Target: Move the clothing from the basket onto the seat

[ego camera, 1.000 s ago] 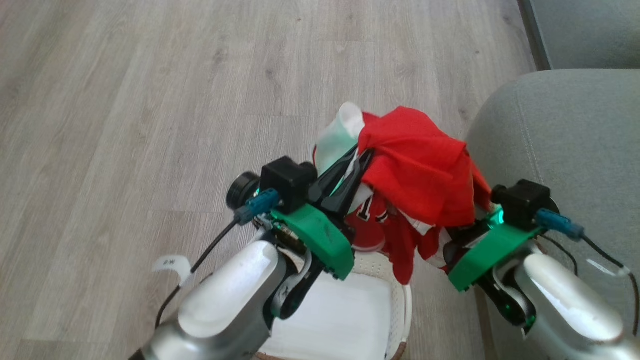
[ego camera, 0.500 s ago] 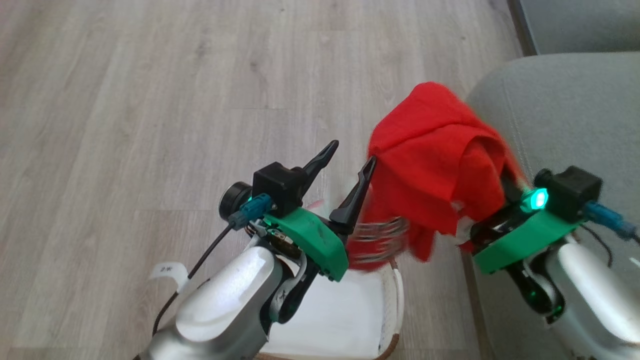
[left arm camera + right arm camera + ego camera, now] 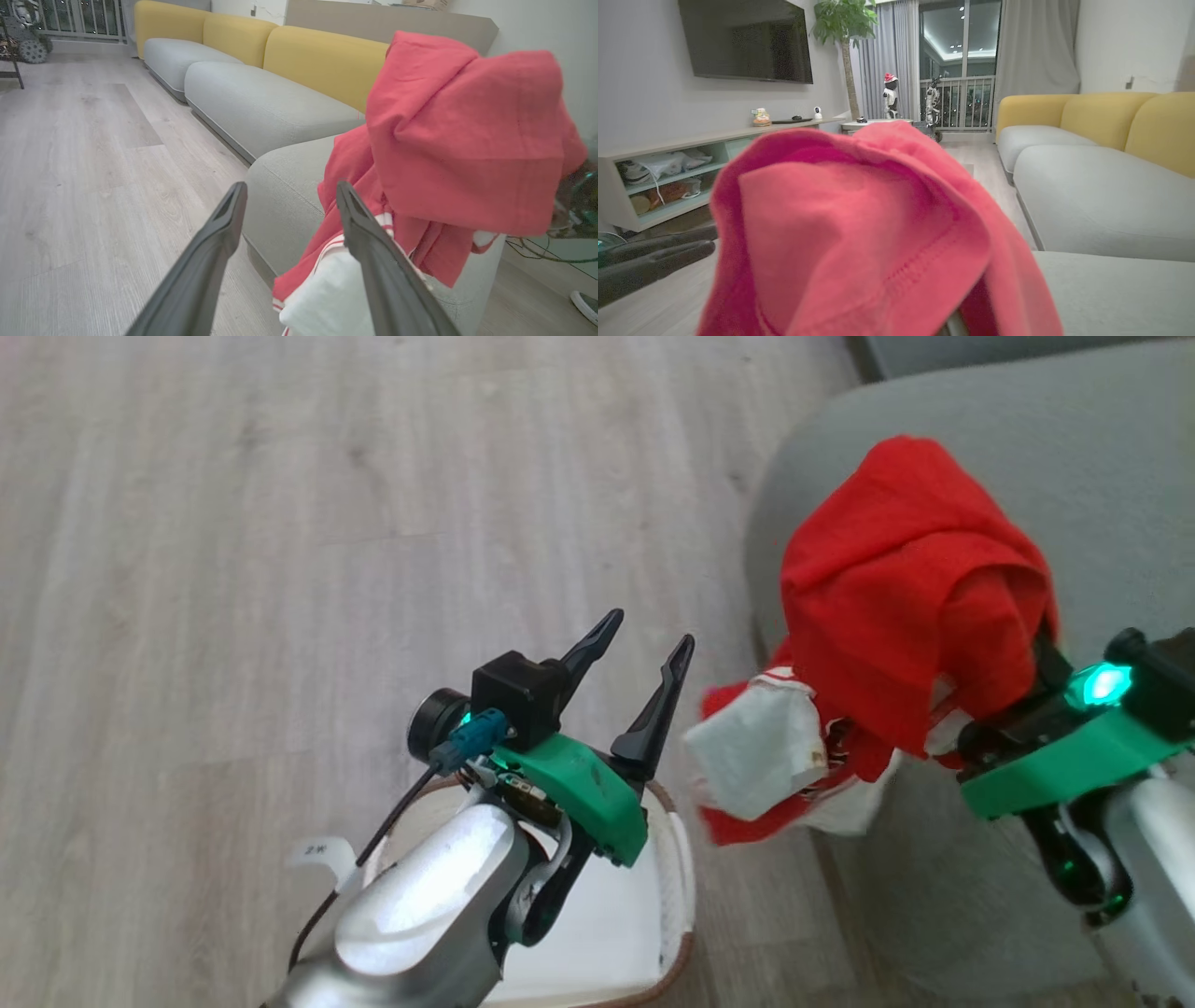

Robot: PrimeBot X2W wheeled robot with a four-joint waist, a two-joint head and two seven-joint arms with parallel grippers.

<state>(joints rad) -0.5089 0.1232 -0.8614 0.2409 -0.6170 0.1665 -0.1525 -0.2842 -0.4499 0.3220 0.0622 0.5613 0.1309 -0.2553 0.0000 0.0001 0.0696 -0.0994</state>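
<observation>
Clothing last but one by size, so backdrop first: wood floor [image 3: 280, 523] fills 8 to 12 o'clock of head view; seat [image 3: 1074, 448] takes 1 to 4 o'clock, rounded corner toward centre; clothing [image 3: 896, 597] at 3 o'clock, clear of the basket, draped like a hood over right gripper [image 3: 1032, 709], in front of the seat's corner; contact with seat: cannot tell; white panel hangs at its 7 o'clock side; basket [image 3: 680, 887] at 6 o'clock, partly under left forearm; left gripper [image 3: 649, 630] dead centre, fingers spread, nothing between them, just beside the fabric; right gripper's fingers buried in cloth, clamped on it.
</observation>
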